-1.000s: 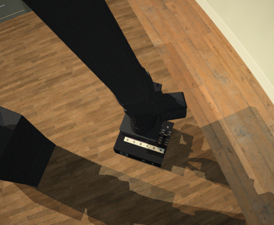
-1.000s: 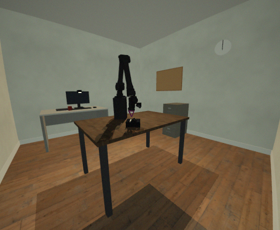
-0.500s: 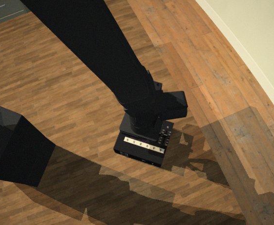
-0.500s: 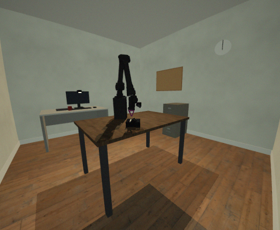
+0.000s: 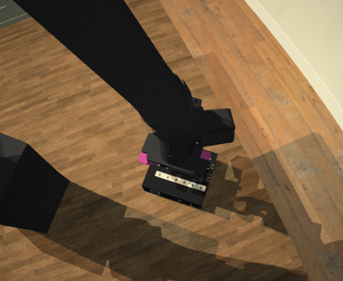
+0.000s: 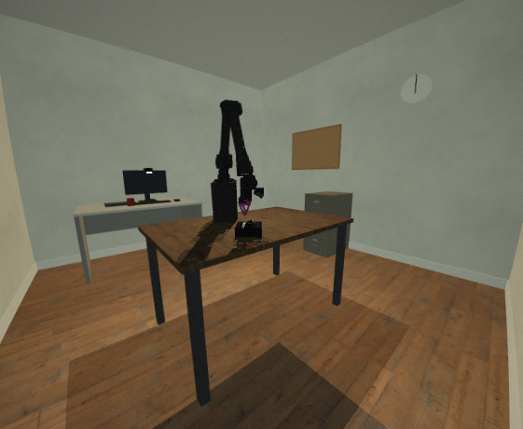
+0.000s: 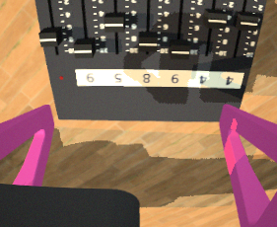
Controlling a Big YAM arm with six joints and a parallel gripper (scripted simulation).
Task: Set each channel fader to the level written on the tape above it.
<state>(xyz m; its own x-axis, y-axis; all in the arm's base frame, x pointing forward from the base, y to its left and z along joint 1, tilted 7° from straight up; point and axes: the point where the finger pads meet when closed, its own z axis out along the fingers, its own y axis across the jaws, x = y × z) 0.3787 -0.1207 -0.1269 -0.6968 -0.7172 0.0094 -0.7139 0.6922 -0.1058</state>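
The black lighting desk (image 5: 180, 195) (image 6: 248, 229) stands flat on the wooden table (image 5: 60, 122) (image 6: 302, 223). In the wrist view it shows upside down, with the master fader (image 7: 49, 37) at the left and the channel faders 6 (image 7: 85, 46), 5 (image 7: 114, 21), 4 (image 7: 149, 41), 3 (image 7: 181, 48), 2 (image 7: 217, 18) and 1 (image 7: 248, 19) to its right. The pale tape (image 7: 102, 78) (image 5: 167, 177) carries small numbers, the right ones in shadow. My gripper (image 7: 136, 113) (image 5: 173, 157) (image 6: 244, 206) hangs above the desk's tape edge, its magenta fingers wide open and empty.
The arm's black base (image 5: 21, 189) (image 6: 224, 200) stands on the table to the left of the desk. The table's edge runs to the right of the desk in the top view. Behind are an office desk with a monitor (image 6: 144, 183) and a filing cabinet (image 6: 327, 205).
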